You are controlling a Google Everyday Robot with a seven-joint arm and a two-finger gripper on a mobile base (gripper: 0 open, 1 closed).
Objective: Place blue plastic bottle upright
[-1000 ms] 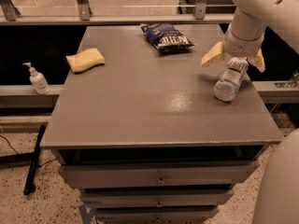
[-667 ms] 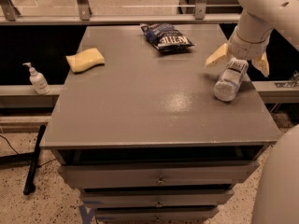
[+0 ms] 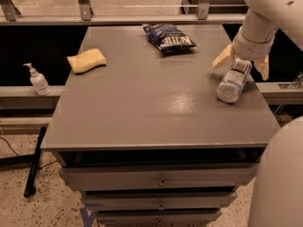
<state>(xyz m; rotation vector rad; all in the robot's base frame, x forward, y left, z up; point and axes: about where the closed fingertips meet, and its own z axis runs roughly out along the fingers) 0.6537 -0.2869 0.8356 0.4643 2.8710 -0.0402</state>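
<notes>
The blue plastic bottle (image 3: 233, 81) is a clear slim bottle with a white label. It lies tilted on the grey table (image 3: 142, 108) near the right edge, with its base toward me and its cap end hidden under the gripper. My gripper (image 3: 241, 63) hangs from the white arm at the top right. Its two yellowish fingers (image 3: 222, 58) are spread on either side of the bottle's upper end, wider than the bottle.
A dark blue chip bag (image 3: 169, 37) lies at the table's back middle. A yellow sponge (image 3: 86, 60) lies at the back left. A small white pump bottle (image 3: 37, 80) stands on a ledge to the left. Drawers are below the tabletop.
The arm and gripper have shifted slightly to the right over the bottle. The bottle lies in about the same place.
</notes>
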